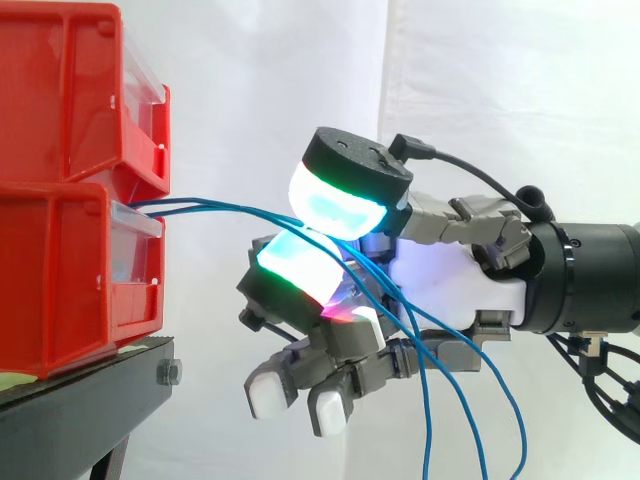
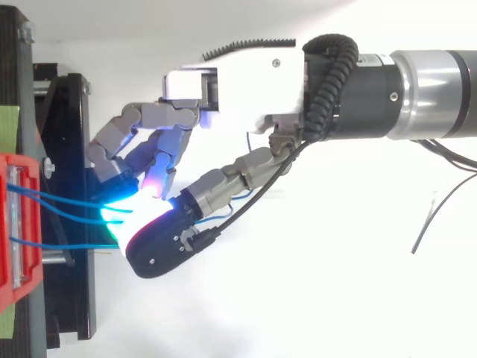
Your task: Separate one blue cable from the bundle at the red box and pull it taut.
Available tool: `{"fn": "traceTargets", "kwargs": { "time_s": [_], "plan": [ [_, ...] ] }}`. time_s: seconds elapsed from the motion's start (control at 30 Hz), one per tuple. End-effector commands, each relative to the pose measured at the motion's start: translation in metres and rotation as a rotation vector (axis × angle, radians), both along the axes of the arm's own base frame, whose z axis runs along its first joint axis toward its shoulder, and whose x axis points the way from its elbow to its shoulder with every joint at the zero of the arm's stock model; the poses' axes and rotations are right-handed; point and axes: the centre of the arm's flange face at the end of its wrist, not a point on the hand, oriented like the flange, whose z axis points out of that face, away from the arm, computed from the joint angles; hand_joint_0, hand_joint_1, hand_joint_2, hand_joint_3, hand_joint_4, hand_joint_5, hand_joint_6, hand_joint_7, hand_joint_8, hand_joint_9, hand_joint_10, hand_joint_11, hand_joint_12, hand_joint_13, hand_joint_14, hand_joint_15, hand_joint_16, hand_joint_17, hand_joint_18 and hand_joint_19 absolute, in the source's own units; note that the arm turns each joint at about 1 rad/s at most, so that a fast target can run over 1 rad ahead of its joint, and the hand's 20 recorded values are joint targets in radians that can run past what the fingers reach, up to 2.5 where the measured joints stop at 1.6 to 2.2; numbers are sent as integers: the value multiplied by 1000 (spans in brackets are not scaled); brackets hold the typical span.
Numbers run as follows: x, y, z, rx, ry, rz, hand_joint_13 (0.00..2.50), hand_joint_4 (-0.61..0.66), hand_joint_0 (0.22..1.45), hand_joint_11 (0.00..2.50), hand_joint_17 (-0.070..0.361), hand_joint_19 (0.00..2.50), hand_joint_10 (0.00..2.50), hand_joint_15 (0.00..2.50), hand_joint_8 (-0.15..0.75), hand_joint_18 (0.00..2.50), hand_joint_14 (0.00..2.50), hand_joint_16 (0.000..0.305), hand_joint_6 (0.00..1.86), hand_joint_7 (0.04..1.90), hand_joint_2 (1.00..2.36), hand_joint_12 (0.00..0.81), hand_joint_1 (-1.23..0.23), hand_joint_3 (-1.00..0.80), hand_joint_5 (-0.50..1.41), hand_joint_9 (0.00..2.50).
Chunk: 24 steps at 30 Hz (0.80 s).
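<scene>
Several thin blue cables (image 1: 215, 208) leave the gap between the two stacked red bins (image 1: 60, 280) and run right to my hand (image 1: 450, 275). The thumb's pad (image 1: 345, 190), glowing cyan and white, presses down towards a green-glowing fingertip (image 1: 295, 265), and a blue cable is pinched between them. The other fingers curl below. Behind the pinch the cables hang in loose loops (image 1: 455, 390) under the palm. From above, three blue strands (image 2: 59, 200) fan out from the red bin (image 2: 15, 231) to the glowing pads of the hand (image 2: 238, 82).
The bins sit on a black stand (image 1: 90, 400) at the left, with its frame (image 2: 71, 149) to the left of my fingertips. A white curtain (image 1: 500, 80) hangs behind. The arm comes in from the right.
</scene>
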Motion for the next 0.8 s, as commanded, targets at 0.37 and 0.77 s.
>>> {"fn": "traceTargets", "kwargs": {
  "time_s": [0.37, 0.77],
  "plan": [
    [-3, 7, -9, -35, 16, 7, 686, 71, 482, 1123, 121, 678, 25, 510, 343, 720, 19, 54, 896, 1221, 1000, 383, -715, -500, -125, 1178],
    [-4, 6, -6, -57, 10, 6, 699, 43, 617, 1087, 105, 739, 25, 529, 310, 701, 21, 47, 873, 1210, 1001, 362, -487, -485, -122, 1203]
  ]
}}
